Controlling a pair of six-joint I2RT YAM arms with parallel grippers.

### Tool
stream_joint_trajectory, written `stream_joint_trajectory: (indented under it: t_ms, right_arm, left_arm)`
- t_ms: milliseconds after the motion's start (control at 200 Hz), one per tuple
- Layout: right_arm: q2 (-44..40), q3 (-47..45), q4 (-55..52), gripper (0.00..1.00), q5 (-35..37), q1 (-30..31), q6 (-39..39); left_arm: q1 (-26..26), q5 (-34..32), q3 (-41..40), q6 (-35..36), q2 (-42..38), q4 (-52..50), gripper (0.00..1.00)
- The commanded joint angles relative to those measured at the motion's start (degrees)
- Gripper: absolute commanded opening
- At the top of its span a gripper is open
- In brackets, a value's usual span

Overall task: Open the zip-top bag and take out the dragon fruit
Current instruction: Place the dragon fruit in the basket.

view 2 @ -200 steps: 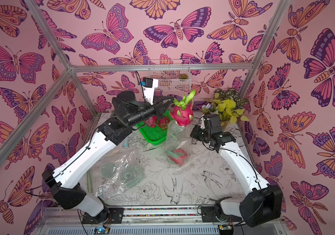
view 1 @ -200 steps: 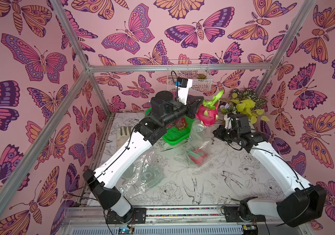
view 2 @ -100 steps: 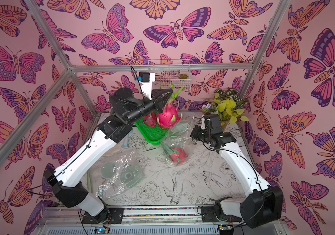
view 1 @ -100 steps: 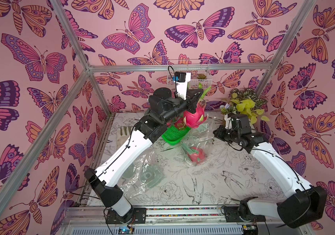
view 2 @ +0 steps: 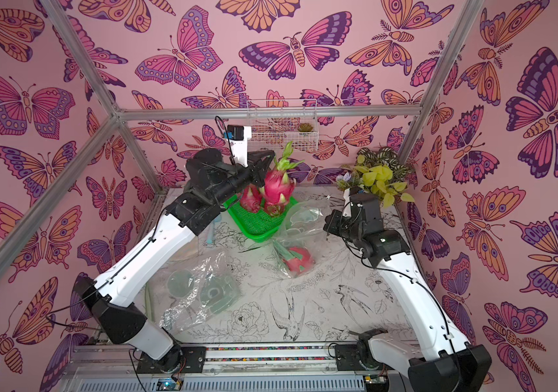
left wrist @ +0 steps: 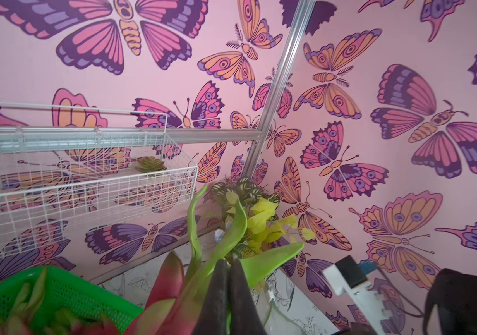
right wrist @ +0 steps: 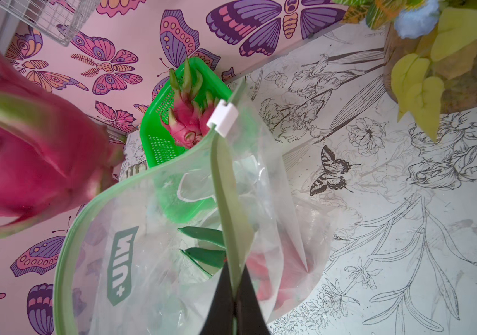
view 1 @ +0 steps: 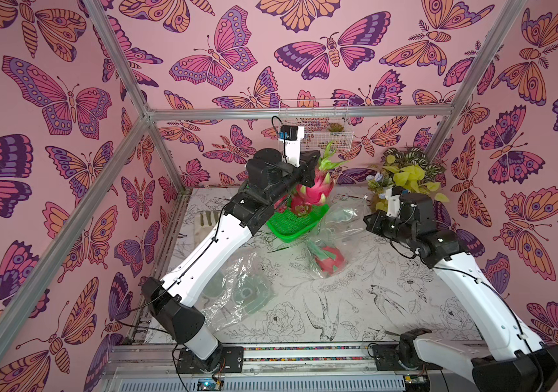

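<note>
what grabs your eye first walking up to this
The magenta dragon fruit dangles by a green scale from the left arm's shut jaws, raised near the green basket at the back of the table. Next is the clear zip-top bag, its rim pinched by the right arm's jaws, with a second dragon fruit inside. Loud butterfly wallpaper surrounds everything.

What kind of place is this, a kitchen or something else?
Probably a robot test booth, not a kitchen: a left arm and right arm mounted on a rail, a metal frame, and butterfly wallpaper all around.
</note>
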Motion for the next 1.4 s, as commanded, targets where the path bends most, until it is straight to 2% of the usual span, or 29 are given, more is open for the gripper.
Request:
stream_joint_trajectory:
  t_ms: [0, 215, 741, 1102, 1372, 1392]
  right_arm:
    - [-1.9, 1.2, -2.1, 0.0, 1.9, -0.4, -1.6]
    - [-3.5, 1.9, -3.1, 0.0, 1.7, -0.4, -1.6]
    - [-5.7, 6.2, -4.4, 0.0, 0.6, -0.4, -0.4]
    - [-7.0, 10.9, -7.8, 0.0, -0.8, -0.3, -0.4]
    - [-5.6, 7.6, -7.3, 0.0, -1.9, -0.3, -0.6]
    - [-5.3, 7.1, -7.1, 0.0, -1.9, -0.3, -0.6]
  left_arm:
    - [2.2, -1.1, -4.2, -0.6, -0.8, 2.6, 0.0]
    - [6.3, -0.6, -13.0, -3.1, -1.3, 5.4, 0.0]
    - [8.8, 0.1, -26.7, -9.6, 1.3, 11.1, 0.0]
    - [13.5, 1.1, -29.2, -13.5, 7.2, 12.4, 0.0]
    - [15.8, 1.2, -25.9, -14.7, 12.8, 9.8, 0.0]
    - [15.9, 1.2, -25.4, -14.6, 13.0, 9.3, 0.04]
